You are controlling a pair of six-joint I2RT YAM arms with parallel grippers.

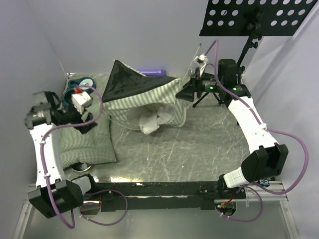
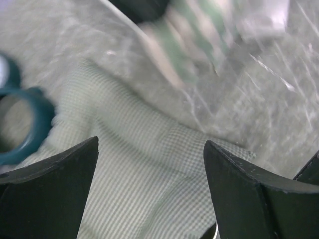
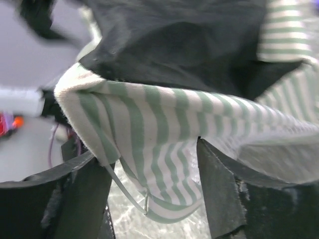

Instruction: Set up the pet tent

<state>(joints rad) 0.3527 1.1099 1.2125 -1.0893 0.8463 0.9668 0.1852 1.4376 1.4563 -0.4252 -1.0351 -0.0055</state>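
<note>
A: Where is the tent point(image 1: 149, 97)?
B: At the far middle of the table point(image 1: 199, 144). Its black lining is peaked and its striped sides sag.
A: And the right gripper point(image 3: 149, 194)?
B: At the tent's right corner, fingers spread, with the striped hem hanging between them.
A: The left gripper point(image 2: 149, 189)?
B: Spread wide above the checked cushion point(image 1: 89, 142), just left of the tent.

Left wrist view: pet tent point(image 2: 194, 45) smeared by blur along the top edge, stripes barely legible; teal ring point(image 2: 45, 119) cut off at the left edge. Right wrist view: tent runs past the top and right edges, background at left out of focus. Top view: dark round object point(image 1: 79, 167) mostly hidden under the cushion point(image 1: 92, 142), not identifiable.
</note>
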